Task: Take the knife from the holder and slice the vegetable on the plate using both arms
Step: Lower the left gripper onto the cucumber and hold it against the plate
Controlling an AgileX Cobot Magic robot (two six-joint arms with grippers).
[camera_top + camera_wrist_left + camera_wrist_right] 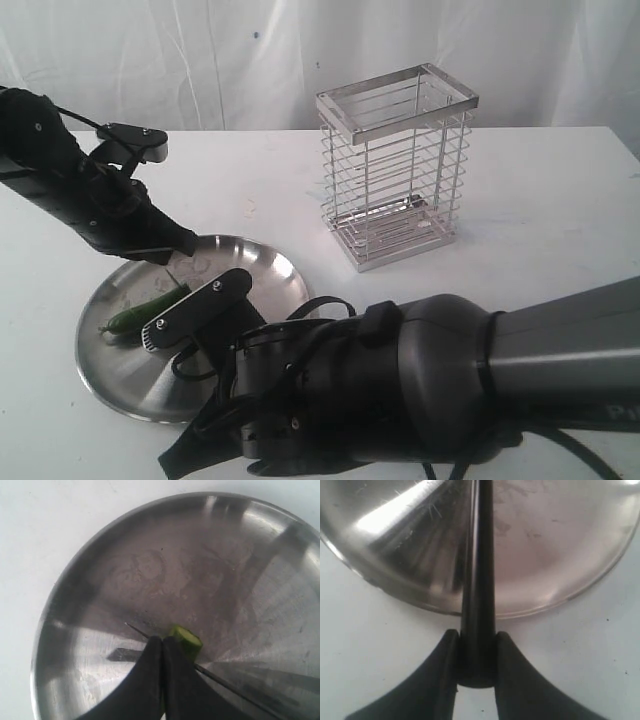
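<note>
A: Nearest the exterior camera?
B: Right arm (450,380), bulky and dark, along the lower edge, stretched toward the plate (268,266).
A: Right gripper (477,642)?
B: Clamped on the knife (478,580), 2 fingers (440,680) pressed against the sides of the black handle, only the handle's width between them, butt end sitting between them. Handle laid across the plate's near rim.
A: Blade?
B: From the left wrist, 1 thin dark line low over the steel, running across the vegetable (186,641) near its end, point out past it. Cannot tell whether touching the green skin.
A: Vegetable's place?
B: On the plate, toward its left side in the exterior view: 1 short dark-green piece, pale cut end showing.
A: Left gripper (162,642)?
B: Closed right up, fingertips pressed flat together, directly at the vegetable's cut end and above the blade line. Cannot tell whether pressing down on it. Left arm (70,180) slanted in from the left, over the plate's far rim.
A: Farther back?
B: Wire holder (397,165), upright on the white table (540,220), well apart from the plate, to its right. Behind everything, a white curtain (200,60)
</note>
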